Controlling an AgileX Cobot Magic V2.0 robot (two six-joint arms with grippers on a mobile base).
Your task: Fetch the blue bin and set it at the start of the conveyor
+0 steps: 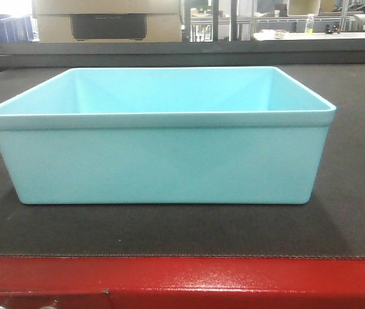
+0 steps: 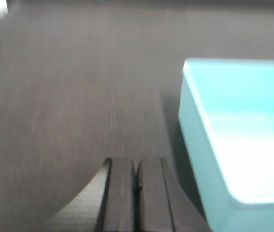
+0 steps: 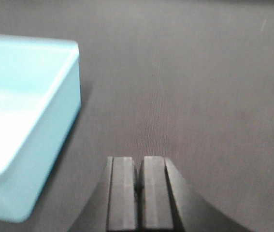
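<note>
The blue bin [image 1: 163,161], a pale aqua tub with a thin rim, stands upright and empty on the dark grey belt of the conveyor start [image 1: 356,193], just behind its red frame [image 1: 233,283]. In the left wrist view the blue bin [image 2: 233,140] lies to the right of my left gripper [image 2: 137,162], which is shut with nothing in it and apart from the bin wall. In the right wrist view the blue bin [image 3: 25,121] lies to the left of my right gripper [image 3: 140,159], also shut and empty, over bare belt [image 3: 199,96].
Behind the belt stand a cardboard box [image 1: 108,22], dark blue bins [image 1: 2,29] at far left and a table with a bottle [image 1: 309,24] at far right. The red frame marks the belt's near edge.
</note>
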